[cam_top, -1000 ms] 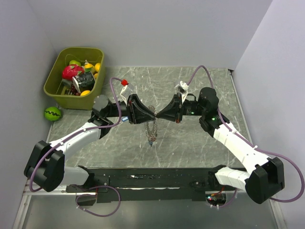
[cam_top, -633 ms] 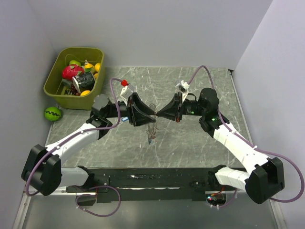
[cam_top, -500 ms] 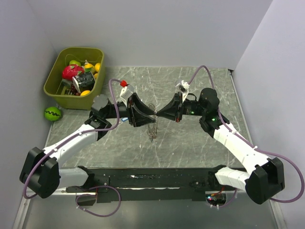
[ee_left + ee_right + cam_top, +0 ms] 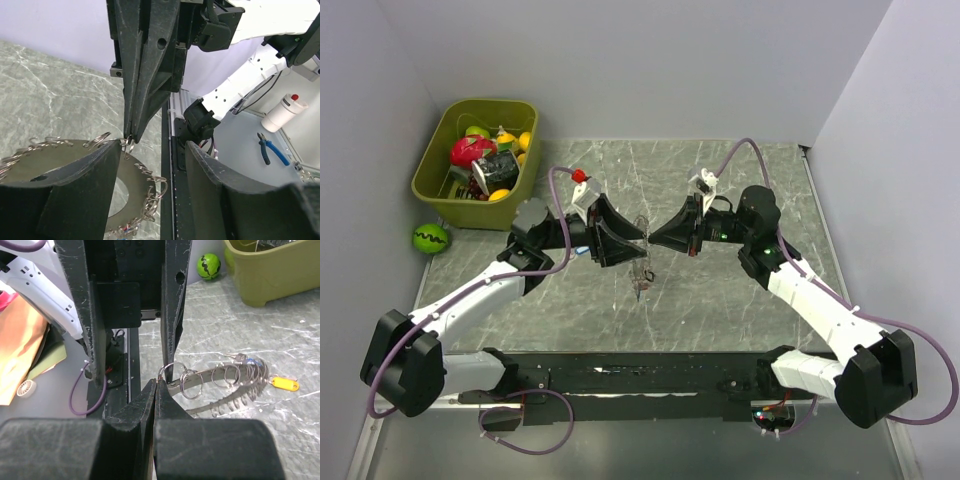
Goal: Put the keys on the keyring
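the right end effector (image 4: 156, 390) pinches the top of the keyring (image 4: 220, 377) — the loop hangs from its tip toward the desk (image 4: 240, 325), keys (image 4: 250, 365) bunched low. the left end effector (image 4: 152, 150), spread, straddles the pinched spot.

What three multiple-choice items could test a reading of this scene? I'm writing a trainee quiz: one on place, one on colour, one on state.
1. The green ball lies: A inside the bin; B outside the bin, beside it; C far across from the bin.
2. The bin is: A red; B white; C olive green.
3. The right gripper is: A wide open; B shut on the keyring; C out of every view.
Key: 1 B, it sits off the bin's near left corner; 2 C, its walls show olive; 3 B, its fingertips meet on a ring of the loop.
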Motion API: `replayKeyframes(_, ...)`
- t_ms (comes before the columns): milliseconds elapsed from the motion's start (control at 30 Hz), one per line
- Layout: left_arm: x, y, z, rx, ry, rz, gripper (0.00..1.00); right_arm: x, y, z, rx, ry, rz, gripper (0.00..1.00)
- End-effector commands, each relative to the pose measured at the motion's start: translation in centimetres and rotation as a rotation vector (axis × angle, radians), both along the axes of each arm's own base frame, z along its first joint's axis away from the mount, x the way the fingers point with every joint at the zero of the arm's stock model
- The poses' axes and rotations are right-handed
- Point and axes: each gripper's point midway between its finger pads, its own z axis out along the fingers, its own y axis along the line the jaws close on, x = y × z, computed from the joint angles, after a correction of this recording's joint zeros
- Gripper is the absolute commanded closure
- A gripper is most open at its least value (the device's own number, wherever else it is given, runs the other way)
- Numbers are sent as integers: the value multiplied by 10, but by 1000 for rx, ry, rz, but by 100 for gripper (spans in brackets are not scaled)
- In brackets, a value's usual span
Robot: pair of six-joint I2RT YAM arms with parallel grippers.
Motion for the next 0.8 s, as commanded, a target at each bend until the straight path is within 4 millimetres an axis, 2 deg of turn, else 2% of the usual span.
replayKeyframes(0,17,7,-8,8,29,77,42,-19,-2,46,87,-163,50,100)
replayKeyframes(233,23,13,-15,17,49,99,45,-22,-2,49,93,-171,61,100)
replayKeyframes(500,5,16,6,-67,3,13,45,-19,-1,45,94,-158,57,100)
replayKeyframes(767,-2,16,11,-106,8,-20,45,-19,-1,47,103,-156,62,100)
